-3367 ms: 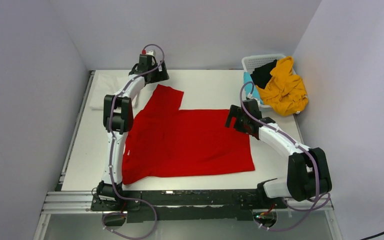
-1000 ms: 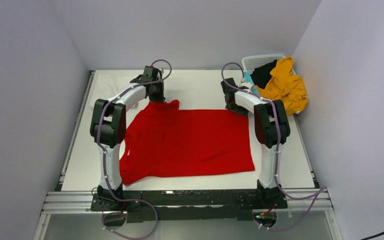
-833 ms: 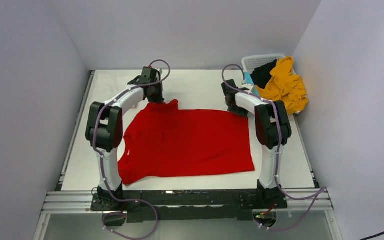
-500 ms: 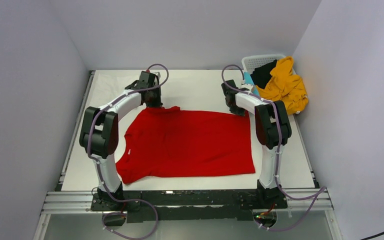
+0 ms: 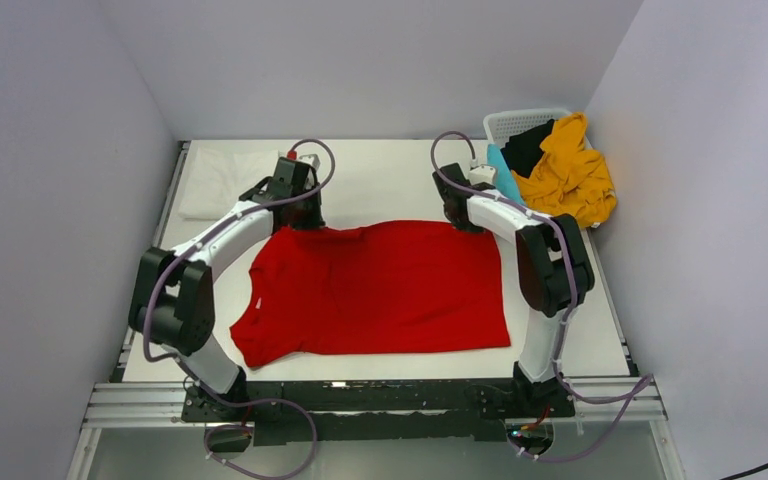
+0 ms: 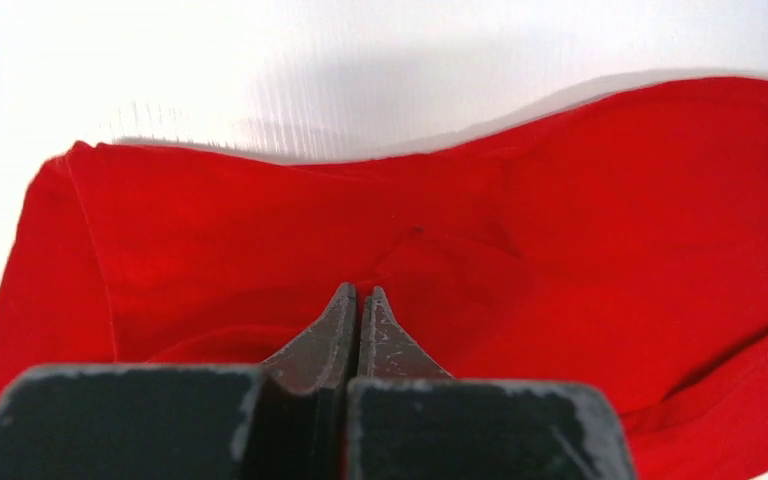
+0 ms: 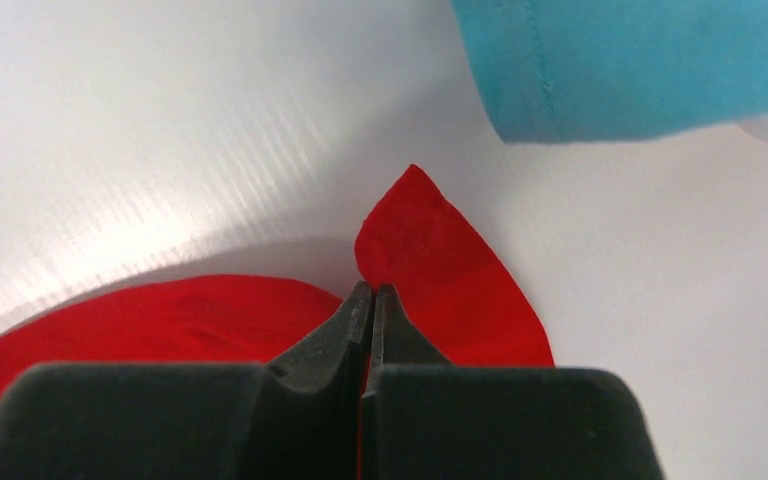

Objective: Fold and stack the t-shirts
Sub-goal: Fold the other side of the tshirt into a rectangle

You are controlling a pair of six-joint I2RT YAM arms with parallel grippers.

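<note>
A bright red t-shirt (image 5: 380, 285) lies spread across the table, neck to the left. My left gripper (image 5: 308, 222) is at its far left edge, shut on a fold of the red cloth (image 6: 560, 200); its fingertips (image 6: 360, 292) meet in the fabric. My right gripper (image 5: 464, 224) is at the shirt's far right corner, shut on that red corner (image 7: 430, 240), which sticks up past the gripper (image 7: 371, 288). A folded white t-shirt (image 5: 222, 180) lies at the far left. Mustard-yellow (image 5: 565, 175), black (image 5: 527, 148) and teal (image 5: 505, 182) shirts hang out of the basket.
The white lattice basket (image 5: 516, 120) stands at the far right corner, against the walls. The teal cloth (image 7: 640, 60) hangs close beyond my right gripper. Bare white table (image 5: 390, 175) lies between the two grippers and the back wall.
The left gripper has drawn the far sleeve in towards the shirt's body, so the far edge is now straight. The right gripper has shut on the far right corner.
</note>
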